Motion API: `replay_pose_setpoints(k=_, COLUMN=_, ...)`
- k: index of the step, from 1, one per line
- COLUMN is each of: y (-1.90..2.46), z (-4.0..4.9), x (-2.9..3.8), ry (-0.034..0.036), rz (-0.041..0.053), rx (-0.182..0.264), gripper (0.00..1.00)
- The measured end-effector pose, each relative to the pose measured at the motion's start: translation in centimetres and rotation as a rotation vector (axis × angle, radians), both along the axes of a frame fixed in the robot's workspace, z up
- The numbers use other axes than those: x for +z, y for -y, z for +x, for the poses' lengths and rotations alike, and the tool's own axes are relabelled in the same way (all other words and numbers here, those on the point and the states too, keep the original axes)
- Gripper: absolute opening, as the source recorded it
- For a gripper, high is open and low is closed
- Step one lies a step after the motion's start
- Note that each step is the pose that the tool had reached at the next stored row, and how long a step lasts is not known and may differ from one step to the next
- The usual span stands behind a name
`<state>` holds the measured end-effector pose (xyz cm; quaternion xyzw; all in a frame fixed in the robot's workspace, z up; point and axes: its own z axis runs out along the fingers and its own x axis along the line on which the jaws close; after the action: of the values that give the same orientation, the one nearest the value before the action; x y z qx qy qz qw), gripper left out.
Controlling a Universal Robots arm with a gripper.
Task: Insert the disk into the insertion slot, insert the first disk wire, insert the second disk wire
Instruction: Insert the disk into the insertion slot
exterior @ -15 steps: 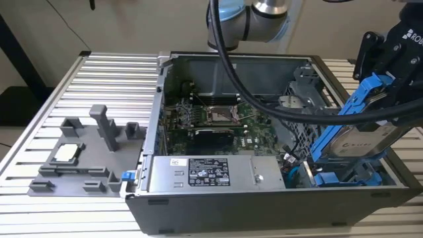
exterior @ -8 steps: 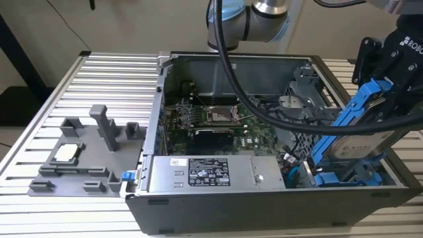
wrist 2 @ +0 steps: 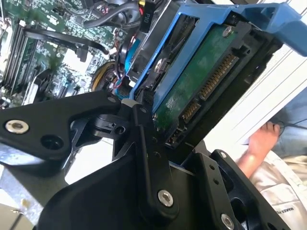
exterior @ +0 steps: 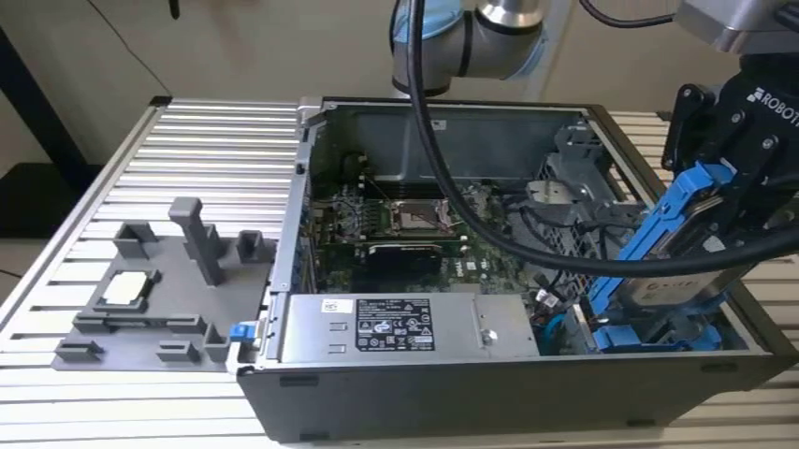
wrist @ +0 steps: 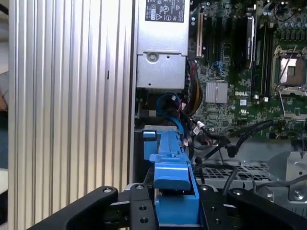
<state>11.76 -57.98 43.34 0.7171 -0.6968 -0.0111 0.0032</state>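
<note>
Crowding the space under the hand (exterior: pixel 721 201) are the perforated grey cage holding the insertion slot (exterior: pixel 568 245), a second blue carrier (exterior: pixel 661 339) lying low just below the held one, and loose blue and black wires (wrist: pixel 172 108) beside them. A thick black cable (exterior: pixel 493 234) sags across the open computer case (exterior: pixel 500 393), farther from the hand than the cage, with the labelled power-supply box (exterior: pixel 387 327) beyond it. The case stands on a ribbed metal desk (exterior: pixel 200 140). The hand is clamped on the disk (exterior: pixel 680 234), fingers (wrist: pixel 208 211) pressing either side of its blue frame. The disk hangs tilted, its lower end down at the cage; whether it is inside the slot I cannot tell.
</note>
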Motion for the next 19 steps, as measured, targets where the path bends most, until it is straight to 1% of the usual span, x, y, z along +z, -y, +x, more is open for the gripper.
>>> replay_pose_setpoints(k=2, y=0.0, z=0.06, x=-0.21, ry=-0.0001, rz=0.0068, rx=-0.008, gripper=0.33)
replay_pose_setpoints(k=3, y=0.0, z=0.1, x=-0.31, ry=-0.0001, rz=0.0082, rx=-0.012, gripper=0.33)
replay_pose_setpoints(k=6, y=0.0, z=0.18, x=-0.54, ry=-0.0039, rz=0.0081, rx=-0.019, gripper=0.33)
replay_pose_setpoints(k=9, y=0.0, z=0.32, x=-0.84, ry=-0.006, rz=0.0083, rx=-0.027, gripper=0.33)
replay_pose_setpoints(k=13, y=0.04, z=0.59, x=-1.11, ry=-0.0138, rz=0.008, rx=-0.029, gripper=0.33)
replay_pose_setpoints(k=16, y=0.05, z=0.73, x=-1.44, ry=-0.0156, rz=0.0081, rx=-0.029, gripper=0.33)
replay_pose_setpoints(k=19, y=0.06, z=0.81, x=-1.67, ry=-0.0158, rz=0.0078, rx=-0.029, gripper=0.33)
